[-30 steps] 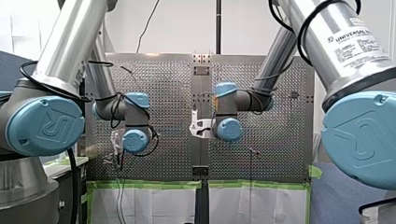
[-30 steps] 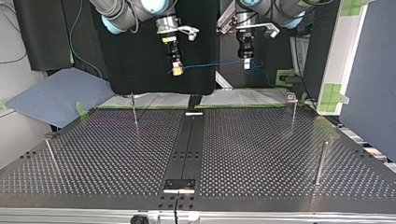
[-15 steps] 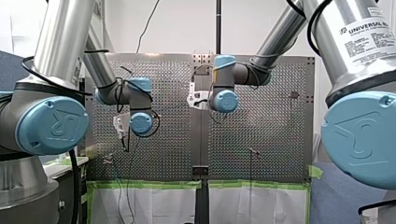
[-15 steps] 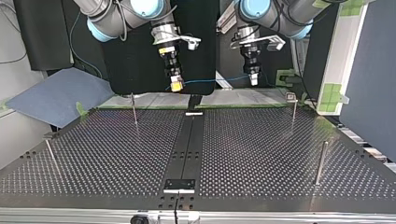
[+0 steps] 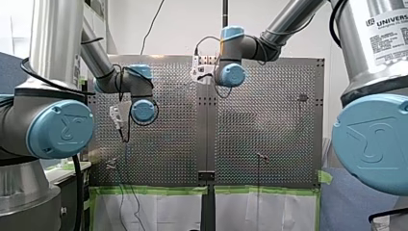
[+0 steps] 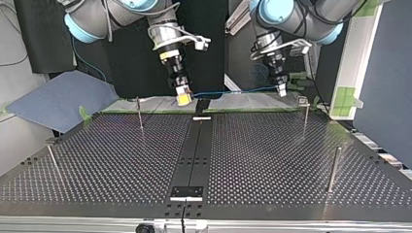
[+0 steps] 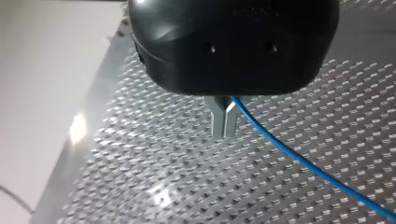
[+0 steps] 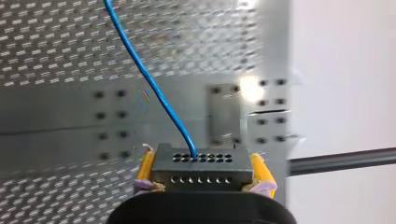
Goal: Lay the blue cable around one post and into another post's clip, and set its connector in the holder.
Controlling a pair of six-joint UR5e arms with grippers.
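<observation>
"UNIVERS" (rest cut off) on white label [image 5: 388, 30], my right arm [image 5: 364, 62].

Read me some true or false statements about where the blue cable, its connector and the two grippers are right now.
1. My right gripper grips the connector between yellow pads. True.
2. The cable is looped round a post. False: it spans the air between the two grippers, clear of every post.
3. My left gripper has its fingers spread wide. False: they are closed, with the cable pinched at them.
4. The connector lies on the table. False: my right gripper holds it up off the table.
5. The cable ends in the connector. True.
</observation>
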